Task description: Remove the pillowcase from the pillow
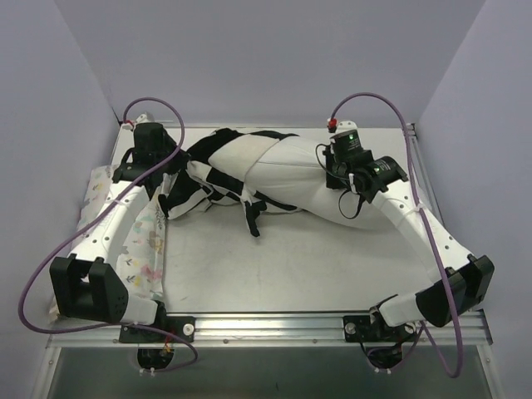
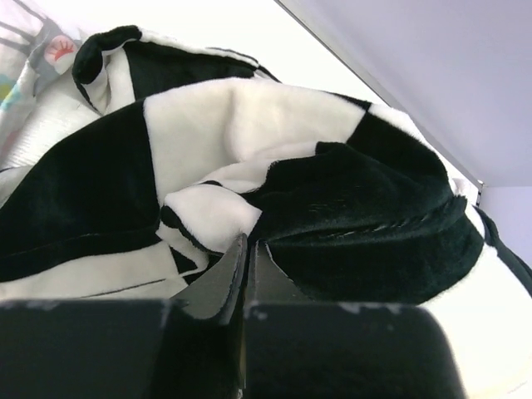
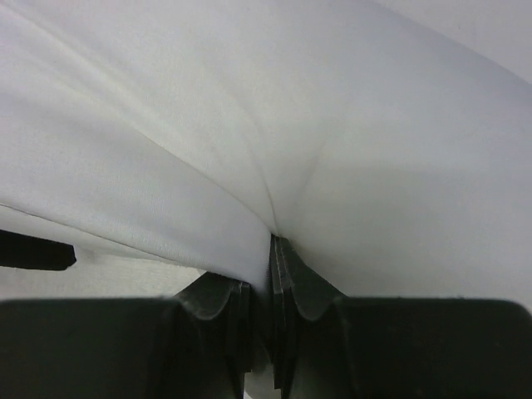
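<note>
- The pillowcase (image 1: 202, 181) is black and white. It is bunched up on the left end of the pillow (image 1: 278, 166).
- Most of the pillow is bare and white. It lies across the far half of the table (image 1: 291, 266), a bit slanted, with its right end nearer.
- A thin bit of the pillowcase runs along the pillow's near edge, and one strip sticks out toward the arms.
- The left gripper (image 2: 247, 243) is at the bunched end. Its two fingers are pressed together, with a fold of the pillowcase pinched at their tips.
- The right gripper (image 3: 272, 241) is near the pillow's middle. Its fingers are squeezed tight on the white pillow cloth, and creases spread out from the pinch.
- A floral pillow (image 1: 145, 245) lies on the left side of the table, partly under the left arm. It is just beside the pillowcase.
</note>
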`<move>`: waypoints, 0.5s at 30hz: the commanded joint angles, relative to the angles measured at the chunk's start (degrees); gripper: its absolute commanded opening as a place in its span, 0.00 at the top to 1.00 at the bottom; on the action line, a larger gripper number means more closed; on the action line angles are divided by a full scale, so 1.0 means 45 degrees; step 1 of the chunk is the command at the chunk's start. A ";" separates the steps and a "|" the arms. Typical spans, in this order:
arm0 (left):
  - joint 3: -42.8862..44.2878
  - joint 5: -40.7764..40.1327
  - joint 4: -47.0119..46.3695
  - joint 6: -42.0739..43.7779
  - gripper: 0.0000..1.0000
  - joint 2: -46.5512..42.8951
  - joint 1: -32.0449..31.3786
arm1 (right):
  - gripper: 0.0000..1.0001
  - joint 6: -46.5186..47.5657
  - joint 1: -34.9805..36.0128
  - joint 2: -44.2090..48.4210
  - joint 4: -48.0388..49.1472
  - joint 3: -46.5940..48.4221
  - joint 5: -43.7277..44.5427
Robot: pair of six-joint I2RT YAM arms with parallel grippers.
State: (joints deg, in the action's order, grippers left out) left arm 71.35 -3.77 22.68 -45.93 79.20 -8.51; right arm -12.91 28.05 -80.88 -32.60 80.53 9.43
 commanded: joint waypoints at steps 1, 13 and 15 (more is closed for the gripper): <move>0.1328 -0.3244 -0.0216 0.0305 1.00 0.0660 0.1442 | 1.00 0.0037 -0.1603 0.1254 -0.2306 0.0092 0.3041; 0.2268 -0.3361 0.0644 0.0441 1.00 0.1189 0.1814 | 1.00 -0.0393 -0.2191 0.1763 -0.3360 0.2550 0.3118; 0.2366 -0.3342 0.0703 0.0441 1.00 0.1306 0.1814 | 1.00 -0.0394 -0.2172 0.1840 -0.3673 0.3312 0.3139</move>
State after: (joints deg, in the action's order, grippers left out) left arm 78.26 -3.62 26.61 -46.44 84.79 -6.44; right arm -14.81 22.61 -78.59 -41.25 88.62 8.82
